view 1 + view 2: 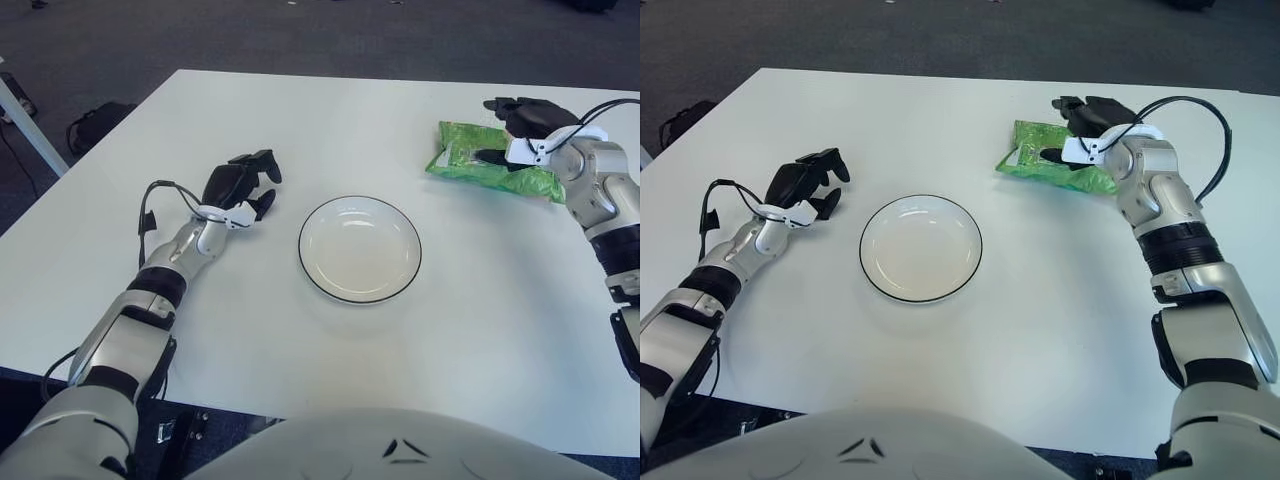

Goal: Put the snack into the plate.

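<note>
I have the right hand (1080,135) on the green snack bag (1040,160), which lies flat on the white table (1040,300) at the far right, well apart from the plate (359,249). One dark finger lies across the top of the bag and the others reach over its far edge, so the hand is around the bag, but I cannot tell if the grip is already firm; the bag is not lifted from the table. I think the hand comes from the right side because the bag is thin and flat, and the fingers need an edge to catch it.

The plate stands in the middle of the table, with nothing in it, so the snack has still to travel left and nearer to me.

The left hand (243,185) shows on the left of the plate, with fingers loosely curled and holding nothing. I keep it there so it does not block the path to the plate.
</note>
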`<state>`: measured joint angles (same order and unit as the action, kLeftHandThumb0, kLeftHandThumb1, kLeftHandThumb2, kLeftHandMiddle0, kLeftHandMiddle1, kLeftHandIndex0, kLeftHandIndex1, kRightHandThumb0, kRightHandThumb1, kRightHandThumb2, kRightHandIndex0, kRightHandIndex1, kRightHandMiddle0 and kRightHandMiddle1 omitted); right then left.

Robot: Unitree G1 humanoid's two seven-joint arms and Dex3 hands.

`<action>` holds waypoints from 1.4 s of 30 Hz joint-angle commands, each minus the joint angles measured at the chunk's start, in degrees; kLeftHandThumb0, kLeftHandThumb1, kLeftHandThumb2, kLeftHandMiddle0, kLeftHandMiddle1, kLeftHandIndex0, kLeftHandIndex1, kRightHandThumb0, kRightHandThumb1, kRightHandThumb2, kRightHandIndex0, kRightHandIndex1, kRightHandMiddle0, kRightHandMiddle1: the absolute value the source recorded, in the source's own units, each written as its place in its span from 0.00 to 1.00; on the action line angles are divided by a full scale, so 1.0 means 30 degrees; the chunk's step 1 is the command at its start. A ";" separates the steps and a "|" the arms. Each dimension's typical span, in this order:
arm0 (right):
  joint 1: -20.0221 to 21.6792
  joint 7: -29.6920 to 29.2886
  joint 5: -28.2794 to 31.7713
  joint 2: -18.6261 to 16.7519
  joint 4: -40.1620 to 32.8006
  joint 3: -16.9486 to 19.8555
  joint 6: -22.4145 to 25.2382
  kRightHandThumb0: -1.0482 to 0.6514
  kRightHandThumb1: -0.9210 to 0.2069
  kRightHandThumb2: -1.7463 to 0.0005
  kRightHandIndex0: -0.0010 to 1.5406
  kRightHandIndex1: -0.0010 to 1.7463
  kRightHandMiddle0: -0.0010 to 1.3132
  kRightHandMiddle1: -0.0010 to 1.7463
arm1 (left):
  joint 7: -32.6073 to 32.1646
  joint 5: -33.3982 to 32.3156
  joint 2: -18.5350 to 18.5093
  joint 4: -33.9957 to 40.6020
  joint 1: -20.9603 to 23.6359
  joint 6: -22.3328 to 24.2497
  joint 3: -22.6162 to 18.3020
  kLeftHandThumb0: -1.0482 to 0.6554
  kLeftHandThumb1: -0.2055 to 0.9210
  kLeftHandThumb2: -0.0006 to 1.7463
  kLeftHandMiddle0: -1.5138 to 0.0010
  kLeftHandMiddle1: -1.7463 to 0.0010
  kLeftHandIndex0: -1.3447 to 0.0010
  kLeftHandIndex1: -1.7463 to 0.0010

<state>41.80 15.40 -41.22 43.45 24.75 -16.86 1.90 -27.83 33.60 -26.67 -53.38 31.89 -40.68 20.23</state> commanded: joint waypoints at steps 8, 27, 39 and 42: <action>0.1240 -0.3528 0.0033 -0.0712 0.1967 0.0531 -0.0592 0.16 0.00 0.69 0.09 0.04 0.00 0.32 | 0.0463 0.1133 0.0119 -0.1415 -0.1160 0.0379 0.1299 0.61 0.41 0.79 0.58 0.00 0.63 0.05; 0.3431 -0.5477 -0.0151 -0.1799 1.0111 -0.1264 -0.4098 0.08 0.00 0.61 0.06 0.04 0.00 0.36 | -0.0604 0.1754 -0.0156 -0.2103 -0.0770 0.0098 0.2345 0.61 0.40 0.81 0.63 0.00 0.60 0.00; 0.3744 -0.1674 0.0646 -0.2708 1.3342 -0.2007 -0.3615 0.02 0.00 0.52 0.00 0.00 0.00 0.20 | -0.0494 0.1541 -0.0317 -0.1946 -0.0855 0.0063 0.2522 0.61 0.40 0.81 0.63 0.00 0.60 0.00; 0.3704 -0.0814 0.0793 -0.2760 1.3668 -0.2205 -0.3668 0.01 0.00 0.50 0.00 0.00 0.00 0.19 | -0.0424 0.1446 -0.0341 -0.1920 -0.0885 -0.0025 0.2498 0.61 0.40 0.81 0.63 0.00 0.60 0.00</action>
<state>53.21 9.59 -39.22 36.12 63.99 -22.46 -9.11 -31.74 34.70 -28.23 -56.49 34.12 -42.02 24.99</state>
